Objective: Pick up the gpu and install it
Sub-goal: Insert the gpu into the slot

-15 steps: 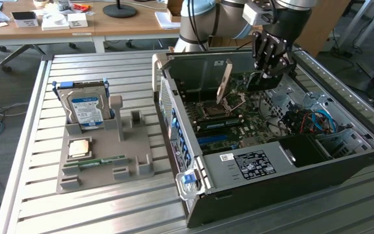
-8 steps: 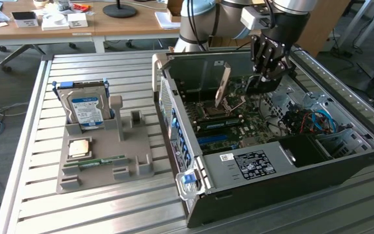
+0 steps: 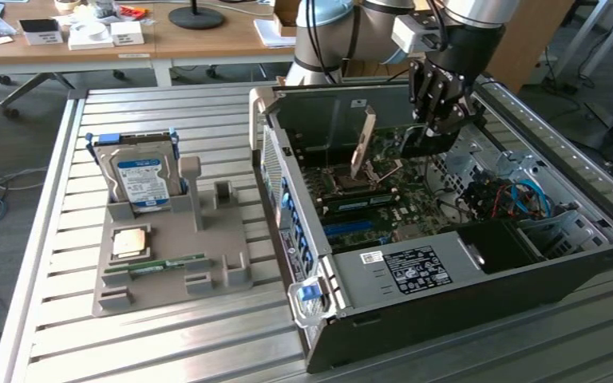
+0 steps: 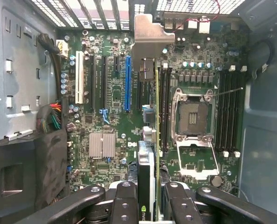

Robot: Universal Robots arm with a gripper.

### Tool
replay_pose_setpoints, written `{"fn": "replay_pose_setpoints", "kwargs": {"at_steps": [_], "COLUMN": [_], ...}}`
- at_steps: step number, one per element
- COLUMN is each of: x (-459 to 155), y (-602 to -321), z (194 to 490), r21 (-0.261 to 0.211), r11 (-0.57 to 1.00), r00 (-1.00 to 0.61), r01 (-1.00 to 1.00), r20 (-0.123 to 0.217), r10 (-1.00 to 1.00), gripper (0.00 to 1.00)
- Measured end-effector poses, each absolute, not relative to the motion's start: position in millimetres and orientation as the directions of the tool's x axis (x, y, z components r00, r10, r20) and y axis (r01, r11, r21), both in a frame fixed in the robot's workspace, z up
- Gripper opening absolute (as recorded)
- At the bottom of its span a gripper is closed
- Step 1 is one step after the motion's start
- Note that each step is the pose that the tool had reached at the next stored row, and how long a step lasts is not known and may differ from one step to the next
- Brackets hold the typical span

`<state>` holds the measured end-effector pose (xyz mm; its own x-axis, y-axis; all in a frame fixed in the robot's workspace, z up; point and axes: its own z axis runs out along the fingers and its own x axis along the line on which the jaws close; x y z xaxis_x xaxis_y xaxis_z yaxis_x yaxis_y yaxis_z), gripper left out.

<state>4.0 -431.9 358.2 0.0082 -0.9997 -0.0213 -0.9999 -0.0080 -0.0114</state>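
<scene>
gpu (image 4: 146, 179) clamped between jaws (edge-on), over motherboard (image 4: 116, 100)

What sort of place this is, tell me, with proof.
Probably a robotics lab: an open computer case on a slatted metal table, a parts holder with a hard drive, office desks behind.

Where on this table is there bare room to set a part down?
Bare slatted table lies in front of the gray parts holder, on the exterior view's left of the computer case; a narrow strip runs between them. Inside the case it is crowded: the gripper holds the gpu over the motherboard.
</scene>
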Motion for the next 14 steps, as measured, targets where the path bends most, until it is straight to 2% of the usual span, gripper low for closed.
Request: {"fn": "replay_pose_setpoints", "kwargs": {"at_steps": [14], "x": [4.0], "y": [-431.9], "z": [353.1], "r21": [-0.011], "r11": [-0.008], "r00": [0.008], "r01": [-1.000], "r20": [-0.021], "r10": [-1.000], "gripper": [0.27]}}
